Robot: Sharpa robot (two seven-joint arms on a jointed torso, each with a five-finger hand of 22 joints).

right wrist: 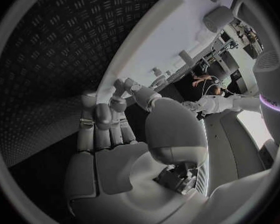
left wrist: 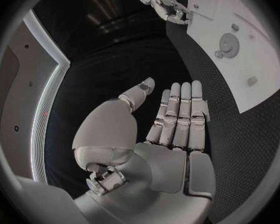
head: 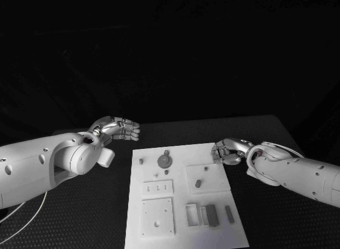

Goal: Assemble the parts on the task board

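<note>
The white task board [head: 181, 155] lies in the middle of the black table. A round grey part [head: 165, 160] sits near its far end, a small grey part [head: 198, 182] at its middle, and two dark bars [head: 211, 214] [head: 229, 213] near its front right. My left hand [head: 117, 128] hovers off the board's far left corner; its fingers [left wrist: 177, 119] are straight with the thumb apart, holding nothing. My right hand [head: 228, 151] is at the board's right edge, fingers curled in toward the thumb [right wrist: 115, 134], and I see nothing in them. The board [left wrist: 252, 50] and right hand [left wrist: 168, 7] show in the left wrist view too.
The black ribbed table [head: 274, 129] has free room on both sides of the board. White raised plates [head: 157, 215] and a small white frame [head: 191, 214] take up the board's front half. A thin cable [head: 13, 220] hangs under my left arm.
</note>
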